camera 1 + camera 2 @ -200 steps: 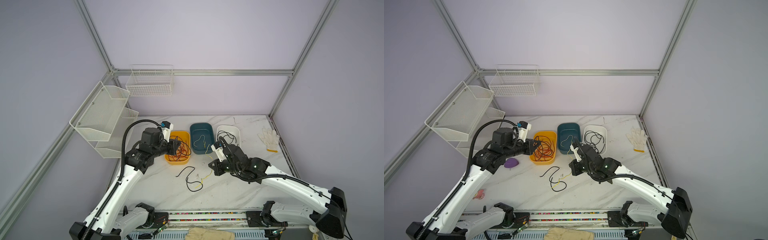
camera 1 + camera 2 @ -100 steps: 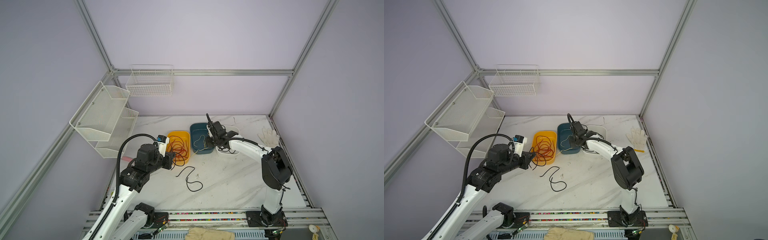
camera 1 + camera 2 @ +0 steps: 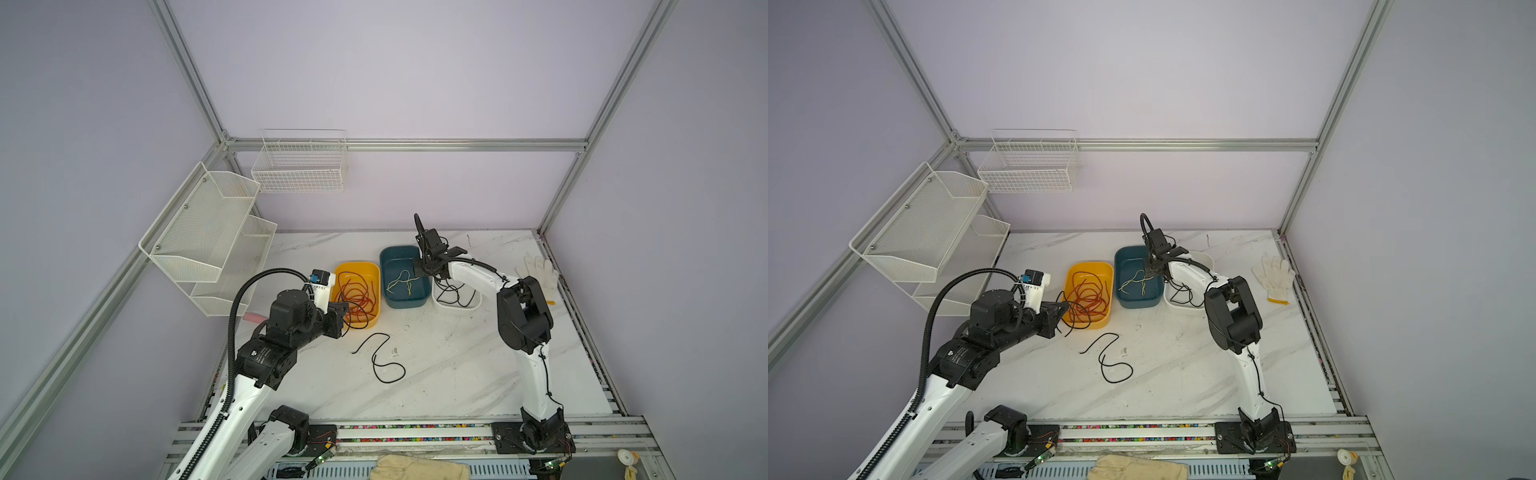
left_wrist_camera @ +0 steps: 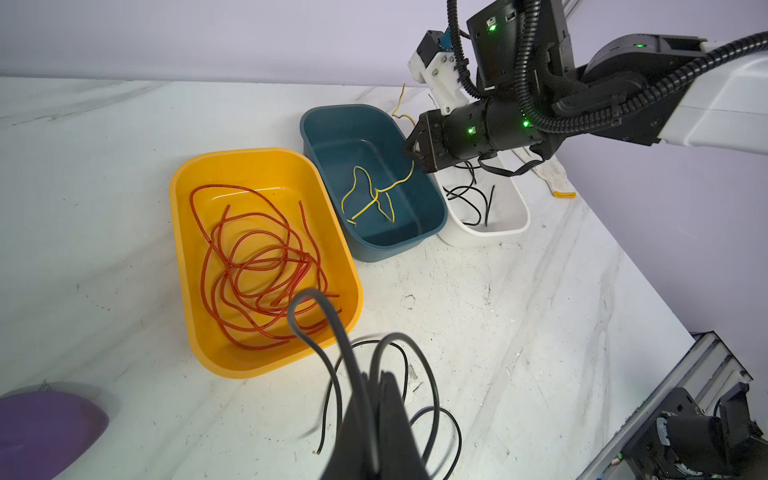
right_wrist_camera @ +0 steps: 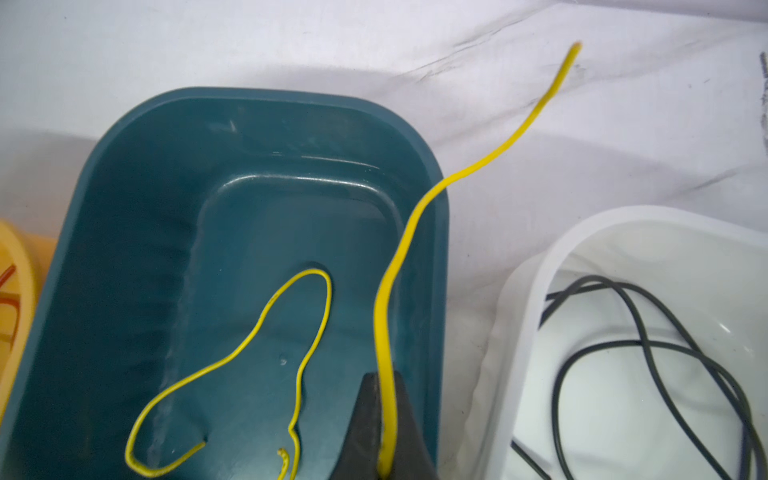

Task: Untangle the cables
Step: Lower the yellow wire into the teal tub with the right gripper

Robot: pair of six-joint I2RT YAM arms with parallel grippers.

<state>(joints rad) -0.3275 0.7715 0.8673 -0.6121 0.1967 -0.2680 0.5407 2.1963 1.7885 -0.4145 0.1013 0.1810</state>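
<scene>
Tabletop (image 3: 457, 365): right tool (image 5: 384, 380) above teal bin (image 5: 124, 208)

Three tubs (image 3: 405, 302), two robot arms (image 3: 249, 399)

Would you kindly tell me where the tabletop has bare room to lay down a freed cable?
Widest bare marble: between the loose black cable and the right arm. Also the strip behind the three bins. Crowded: in front of the yellow bin, where the left gripper holds a looping black cable.
</scene>
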